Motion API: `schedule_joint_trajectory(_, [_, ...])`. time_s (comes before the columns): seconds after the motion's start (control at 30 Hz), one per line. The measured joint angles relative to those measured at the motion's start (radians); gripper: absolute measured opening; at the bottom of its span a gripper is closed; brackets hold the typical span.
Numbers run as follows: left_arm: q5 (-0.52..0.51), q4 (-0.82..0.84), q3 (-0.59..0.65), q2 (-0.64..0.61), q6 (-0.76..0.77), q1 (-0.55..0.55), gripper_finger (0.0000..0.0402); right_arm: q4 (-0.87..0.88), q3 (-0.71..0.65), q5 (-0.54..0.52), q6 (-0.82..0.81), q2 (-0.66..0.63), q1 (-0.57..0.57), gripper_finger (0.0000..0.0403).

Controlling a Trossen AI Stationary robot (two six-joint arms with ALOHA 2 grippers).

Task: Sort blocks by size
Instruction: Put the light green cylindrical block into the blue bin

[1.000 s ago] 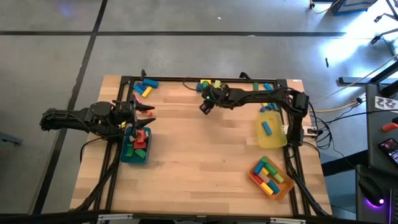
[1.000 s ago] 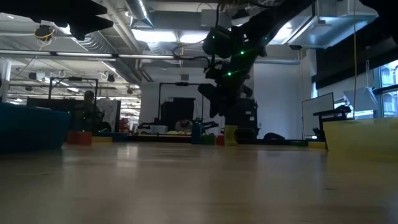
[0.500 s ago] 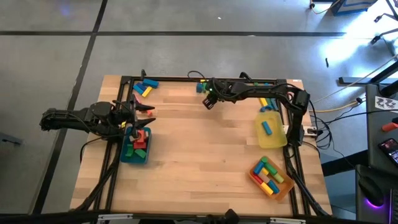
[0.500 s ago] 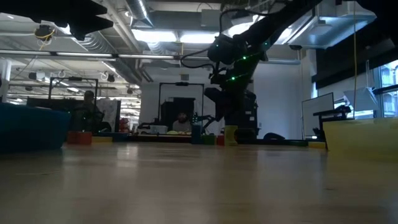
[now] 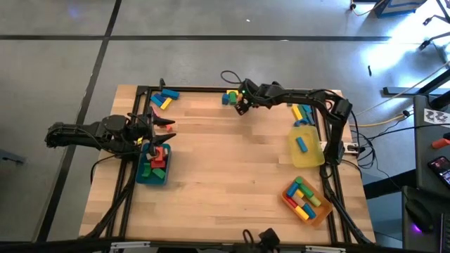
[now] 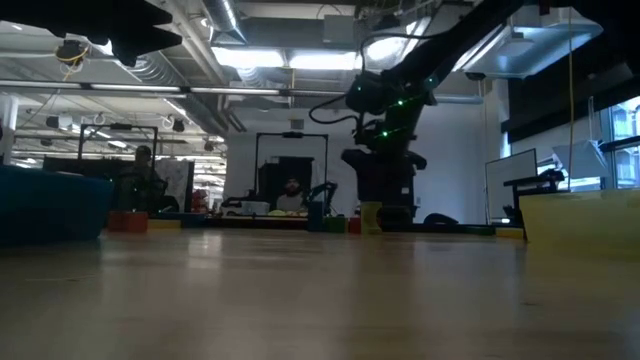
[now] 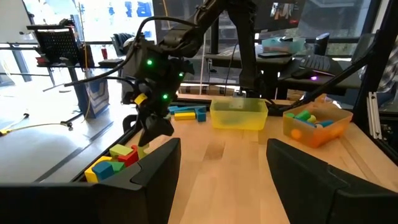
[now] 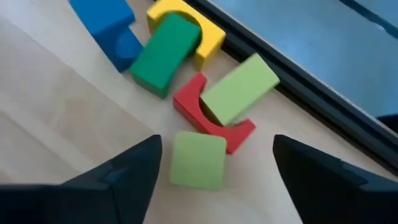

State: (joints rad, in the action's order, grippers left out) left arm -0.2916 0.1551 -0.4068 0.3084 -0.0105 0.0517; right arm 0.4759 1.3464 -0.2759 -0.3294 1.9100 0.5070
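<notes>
The right gripper [image 5: 241,107] hangs at the top centre of the high view, over a small heap of blocks [image 5: 230,96] by the bench's [image 5: 225,176] far rail; its fingers [image 8: 118,180] stand wide apart with nothing between them. In the right wrist view a pale green cube [image 8: 198,160] lies on the wood in the gap between those fingers, just touching a red arch [image 8: 208,115]; a pale green bar [image 8: 241,87] rests in the arch's hollow, and a dark green bar [image 8: 160,55] leans on a yellow arch [image 8: 186,25] beside a blue block [image 8: 112,28] — all crowded against the dark rail [image 8: 298,93].

The left gripper [image 5: 163,129] sits at the left edge of the high view, above the teal tray [image 5: 153,176] with its red and green blocks; its fingers [image 7: 149,171] are spread wide and hold nothing.

More blocks lie at the upper left corner [image 5: 163,98]; others at the upper right [image 5: 302,112]; a blue one in the yellow tray [image 5: 308,151]; several in the orange tray [image 5: 306,200] at lower right.

The middle of the bench is bare wood — wide room there; the heap itself is hemmed by the rail.
</notes>
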Motion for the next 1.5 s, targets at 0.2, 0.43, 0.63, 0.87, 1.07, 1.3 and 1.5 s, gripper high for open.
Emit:
schedule_joint_trajectory(0.2, [0.000, 0.000, 0.000, 0.000, 0.000, 0.000, 0.0224, -0.008, 0.000, 0.007, -0.004, 0.013, -0.003, 0.0315])
schedule_joint_trajectory(0.43, [0.000, 0.000, 0.000, 0.000, -0.002, 0.000, 0.0224, -0.021, 0.002, 0.015, -0.011, 0.054, -0.009, 0.0280])
schedule_joint_trajectory(0.63, [0.000, 0.000, 0.000, 0.010, -0.011, -0.001, 0.0224, -0.028, 0.002, 0.008, -0.005, 0.073, -0.009, 0.0232])
schedule_joint_trajectory(0.87, [0.000, -0.002, 0.000, 0.028, -0.014, -0.001, 0.0224, -0.032, 0.002, 0.002, 0.025, 0.073, -0.009, 0.0149])
schedule_joint_trajectory(1.07, [0.000, -0.008, 0.000, 0.028, -0.013, -0.001, 0.0224, -0.034, 0.002, -0.001, 0.071, 0.073, -0.010, 0.0138])
schedule_joint_trajectory(1.3, [0.000, -0.019, 0.000, 0.028, -0.023, -0.001, 0.0224, -0.021, 0.000, 0.059, 0.101, 0.051, -0.046, 0.0158])
schedule_joint_trajectory(1.5, [0.000, -0.015, 0.000, 0.033, 0.006, -0.001, 0.0224, -0.023, 0.000, 0.060, 0.133, -0.024, -0.128, 0.0138])
